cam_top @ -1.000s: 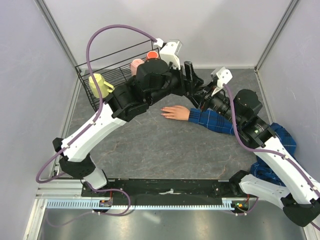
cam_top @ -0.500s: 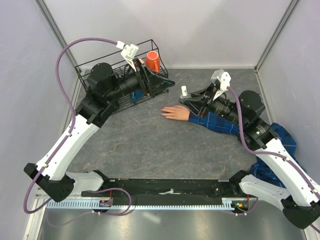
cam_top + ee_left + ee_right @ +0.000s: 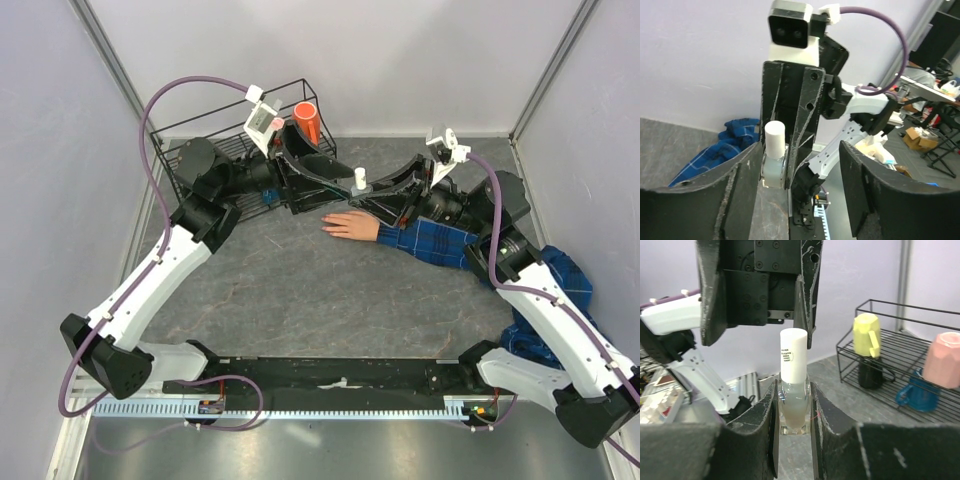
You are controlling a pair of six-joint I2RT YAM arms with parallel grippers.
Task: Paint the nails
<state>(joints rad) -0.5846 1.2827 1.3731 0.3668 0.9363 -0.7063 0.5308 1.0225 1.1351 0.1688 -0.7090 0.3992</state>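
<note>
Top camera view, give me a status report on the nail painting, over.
Right gripper shut on clear bottle, white cap on. Left gripper open, at the cap. Fake hand flat on table, nails in plain view.

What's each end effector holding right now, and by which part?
Right end effector pinches the clear bottle by its glass body; left end effector open, holding nothing.

I can't make out nails on the hand, too small; sleeve past the hand runs under my right arm.
</note>
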